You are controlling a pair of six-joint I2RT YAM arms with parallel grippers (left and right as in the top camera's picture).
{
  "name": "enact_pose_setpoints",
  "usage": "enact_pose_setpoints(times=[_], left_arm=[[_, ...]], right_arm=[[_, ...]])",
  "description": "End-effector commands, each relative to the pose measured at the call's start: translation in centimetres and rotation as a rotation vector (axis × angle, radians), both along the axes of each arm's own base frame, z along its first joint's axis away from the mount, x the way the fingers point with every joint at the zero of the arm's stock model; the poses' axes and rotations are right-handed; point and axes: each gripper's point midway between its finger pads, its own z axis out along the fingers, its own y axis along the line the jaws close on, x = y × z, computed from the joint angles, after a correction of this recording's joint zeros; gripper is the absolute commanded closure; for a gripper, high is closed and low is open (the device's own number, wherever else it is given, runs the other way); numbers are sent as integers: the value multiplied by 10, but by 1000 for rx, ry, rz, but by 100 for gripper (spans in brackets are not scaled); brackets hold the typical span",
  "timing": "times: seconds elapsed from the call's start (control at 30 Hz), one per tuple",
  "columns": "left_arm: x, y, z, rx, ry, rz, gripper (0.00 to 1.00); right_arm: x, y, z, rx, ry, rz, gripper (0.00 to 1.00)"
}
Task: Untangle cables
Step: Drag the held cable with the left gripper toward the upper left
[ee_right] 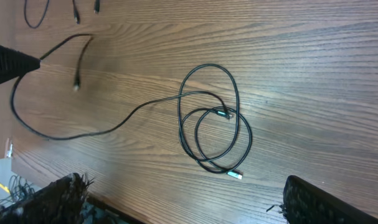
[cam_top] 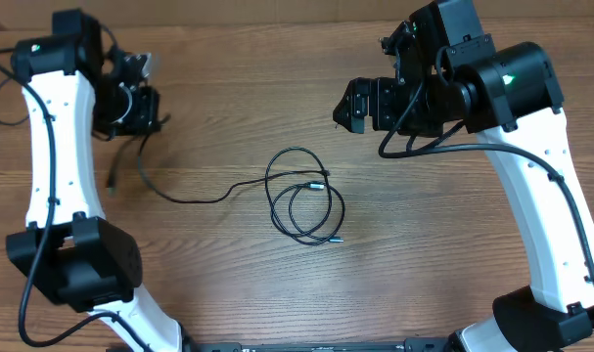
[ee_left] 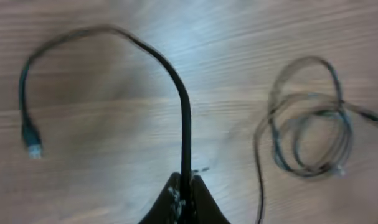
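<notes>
The left claw [ee_left: 185, 182] is pinched tight on a thin black cable [ee_left: 185, 112], which arches up from its tips and curls round to a small plug [ee_left: 32, 148] hanging off to one side. The right claw [ee_right: 182, 182] is spread wide and holds nothing. Well below it, the coil [ee_right: 180, 124] lies flat in overlapping loops on the wood-grain tabletop [cam_top: 424, 244].

The left wrist view is blurred, but the held cable probably runs on into that coil. If so, a hard pull could cinch the loops into a knot or drag the whole bundle along. The cable looks smooth, rubbery and springy, so it could also slide out of the pinch.
</notes>
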Motion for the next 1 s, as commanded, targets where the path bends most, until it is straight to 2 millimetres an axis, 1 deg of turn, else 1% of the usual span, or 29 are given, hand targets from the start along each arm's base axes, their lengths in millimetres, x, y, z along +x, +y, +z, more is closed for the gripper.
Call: enact_pose_setpoints(times=[0.0, 0.1, 0.2, 0.27, 0.3, 0.37, 0.4, 0.47, 0.53, 0.57, 0.67, 0.77, 0.87, 0.97], left_arm=[[-7, 49, -11, 32, -2, 130, 96], [-4, 74, -8, -4, -51, 192, 96], [4, 81, 5, -134, -167, 159, 96], [11, 79, 22, -267, -274, 130, 96], [13, 77, 32, -344, -326, 124, 96], [15, 69, 63, -534, -458, 84, 96], [14, 63, 83, -651, -528, 67, 96], [9, 55, 113, -838, -605, 63, 96], [3, 50, 137, -985, -649, 75, 96], [1, 48, 145, -1026, -667, 71, 96], [-2, 44, 156, -1066, -688, 60, 96], [-6, 31, 166, -1058, -701, 18, 96], [-14, 13, 181, -1017, -749, -63, 96], [-22, 0, 188, -930, -757, -114, 96]], right_arm=[[2, 0, 3, -10, -25, 17, 0], [1, -2, 2, -26, -28, 27, 0], [1, -3, 1, -36, -28, 22, 0], [1, -3, 1, -35, -28, 22, 0], [1, -3, 1, -35, -28, 22, 0], [1, -3, 1, -35, -29, 22, 0], [1, -3, 2, -34, -31, 22, 0], [2, -3, 2, -33, -35, 22, 0], [3, -3, 2, -32, -38, 22, 0], [3, -3, 2, -31, -39, 22, 0], [3, -3, 2, -32, -37, 22, 0], [1, -3, 1, -36, -28, 22, 0], [-1, -4, 0, -38, -22, 22, 0], [-1, -4, 0, -38, -21, 22, 0]])
